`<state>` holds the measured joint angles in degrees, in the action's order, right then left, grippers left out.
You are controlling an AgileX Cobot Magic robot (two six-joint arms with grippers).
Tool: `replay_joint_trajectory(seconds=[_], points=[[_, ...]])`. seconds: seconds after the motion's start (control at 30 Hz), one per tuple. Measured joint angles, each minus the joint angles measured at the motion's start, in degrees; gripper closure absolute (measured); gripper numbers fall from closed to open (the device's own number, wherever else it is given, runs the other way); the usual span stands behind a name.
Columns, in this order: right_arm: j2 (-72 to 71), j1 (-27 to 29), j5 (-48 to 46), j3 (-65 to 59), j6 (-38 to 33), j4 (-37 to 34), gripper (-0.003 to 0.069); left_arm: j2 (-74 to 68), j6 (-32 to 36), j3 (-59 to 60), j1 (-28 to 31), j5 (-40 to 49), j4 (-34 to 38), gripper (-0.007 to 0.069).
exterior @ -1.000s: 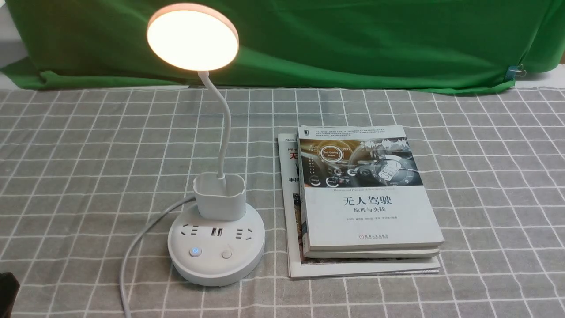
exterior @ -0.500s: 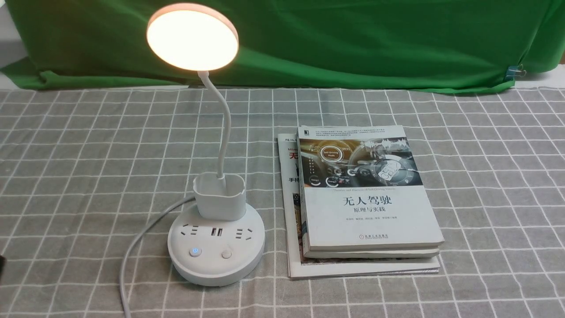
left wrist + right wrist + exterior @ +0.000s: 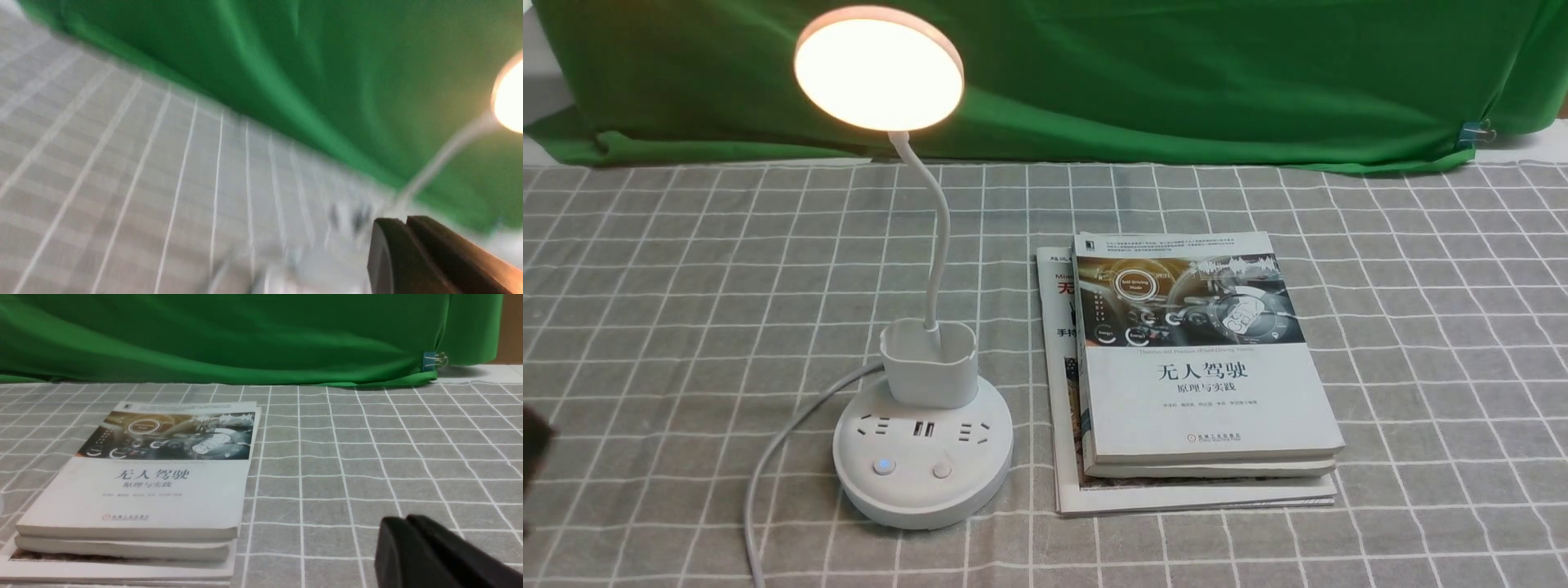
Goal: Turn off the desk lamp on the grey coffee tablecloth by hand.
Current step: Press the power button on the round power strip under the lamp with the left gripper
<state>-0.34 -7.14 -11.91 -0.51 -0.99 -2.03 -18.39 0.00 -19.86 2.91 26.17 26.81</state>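
Note:
The white desk lamp stands on the grey coffee tablecloth, left of centre. Its round head glows. Its base carries a lit blue button and a plain white button. My left gripper is shut and empty. In the front view only a blurred black edge of it shows at the far left, well left of the lamp base. The left wrist view is blurred; the glowing head shows there. My right gripper is shut and empty, well above the cloth to the right of the books.
A stack of books lies just right of the lamp base and also shows in the right wrist view. The lamp's white cord trails from the base toward the near edge. A green backdrop cloth hangs along the far side.
The black edge of my left gripper at the far left has shifted upward in the front view and is now blurred. The lamp stays lit; the books have not moved.

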Motion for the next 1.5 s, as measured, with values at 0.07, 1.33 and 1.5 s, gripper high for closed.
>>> replay_joint_trajectory(seconds=[0.07,1.33,1.5], points=[[0.0,0.0,0.0,0.0,0.0,0.0,0.0622,-5.5,0.4,-3.8,0.0,6.4,-1.5,0.0606],[0.0,0.0,0.0,0.0,0.0,0.0,0.0622,-80.5,-3.0,-47.8,-32.3,27.4,-17.7,0.0633],[0.0,0.0,0.0,0.0,0.0,0.0,0.0622,-82.2,-2.6,-47.8,-32.3,27.3,-18.0,0.0633]])
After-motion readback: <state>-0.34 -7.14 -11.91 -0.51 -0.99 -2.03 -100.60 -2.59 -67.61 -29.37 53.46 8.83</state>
